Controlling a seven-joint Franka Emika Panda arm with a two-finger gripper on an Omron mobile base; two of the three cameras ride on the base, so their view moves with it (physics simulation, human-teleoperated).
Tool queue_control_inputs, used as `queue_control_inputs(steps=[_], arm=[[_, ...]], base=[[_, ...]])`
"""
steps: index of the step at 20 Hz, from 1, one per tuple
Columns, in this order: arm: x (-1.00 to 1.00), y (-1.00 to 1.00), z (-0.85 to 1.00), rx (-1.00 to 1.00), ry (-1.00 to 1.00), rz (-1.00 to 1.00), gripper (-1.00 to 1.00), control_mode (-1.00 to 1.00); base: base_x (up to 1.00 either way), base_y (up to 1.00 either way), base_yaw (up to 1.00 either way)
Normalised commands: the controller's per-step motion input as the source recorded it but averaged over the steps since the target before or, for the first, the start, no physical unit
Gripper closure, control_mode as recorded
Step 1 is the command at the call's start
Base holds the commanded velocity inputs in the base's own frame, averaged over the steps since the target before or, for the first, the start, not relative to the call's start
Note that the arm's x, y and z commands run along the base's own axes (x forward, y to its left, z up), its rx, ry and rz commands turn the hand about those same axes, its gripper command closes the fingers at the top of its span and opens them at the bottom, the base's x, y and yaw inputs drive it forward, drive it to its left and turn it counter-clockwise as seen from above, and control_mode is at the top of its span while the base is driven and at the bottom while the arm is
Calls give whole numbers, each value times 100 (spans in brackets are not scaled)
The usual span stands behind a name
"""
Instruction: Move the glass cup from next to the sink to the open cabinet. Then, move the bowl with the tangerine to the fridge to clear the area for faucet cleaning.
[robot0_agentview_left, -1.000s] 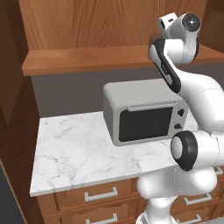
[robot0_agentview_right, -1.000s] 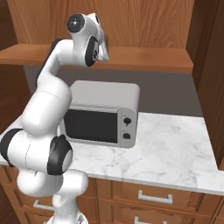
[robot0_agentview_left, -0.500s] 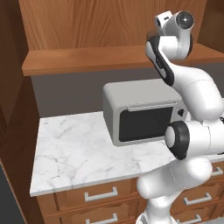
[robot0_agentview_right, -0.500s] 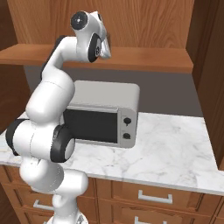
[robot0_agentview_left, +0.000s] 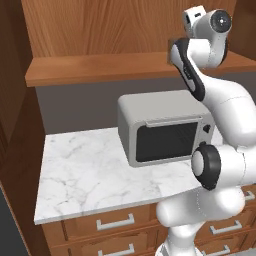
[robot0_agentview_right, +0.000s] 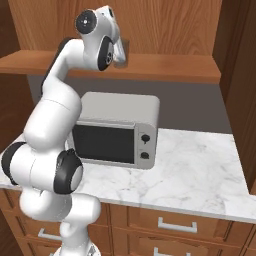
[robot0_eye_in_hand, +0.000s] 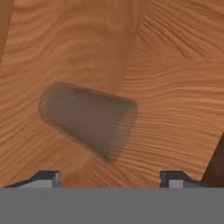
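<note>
The glass cup (robot0_eye_in_hand: 87, 124) sits on the plank shelf of the open cabinet (robot0_agentview_left: 100, 70), directly ahead of the pincer (robot0_eye_in_hand: 109, 177) and between the lines of its two tips, though nearer the tip on the left of the hand view than the one on the right. In the hand view the tumbler appears slanted, its rounded end toward the upper left and its other end toward the lower right, but that camera rolls with the hand, so I cannot tell from this alone whether the cup stands upright on the shelf. The pincer's tips stand wide apart, well clear of the glass on both sides, gripping nothing. From the right base view the cup (robot0_agentview_right: 123, 50) shows as a faint grey shape just beyond the hand, toward the shelf's front edge, clear of the cabinet's wood-grain back panel. The single arm reaches up to shelf height, its hand level with the plank. Below the pincer, a grey toaster oven (robot0_agentview_left: 165, 127) rests on the white marble surface (robot0_agentview_left: 90, 170), with wooden drawers (robot0_agentview_right: 175, 222) beneath. Judging by this, the cup looks delivered, and pulling straight back along the pincer's own axis, away from the glass, would avoid brushing it.
</note>
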Motion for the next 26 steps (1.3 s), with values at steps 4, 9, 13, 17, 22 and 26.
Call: queue_control_inputs(steps=[4, 9, 13, 17, 22, 26], arm=[[-86, 0, 14, 0, -28, 0, -100, -100], [-100, 10, -14, 0, -20, 0, -100, -100], [-100, 19, -44, 0, -13, 0, -100, -100], [-100, 11, -19, 0, -14, -2, -100, -100], [-100, 4, 2, 2, -14, -10, -100, -100], [-100, 7, 8, 3, -10, -10, -100, -100]], base=[[0, 0, 0], [0, 0, 0], [0, 0, 0], [0, 0, 0], [0, 0, 0], [0, 0, 0]])
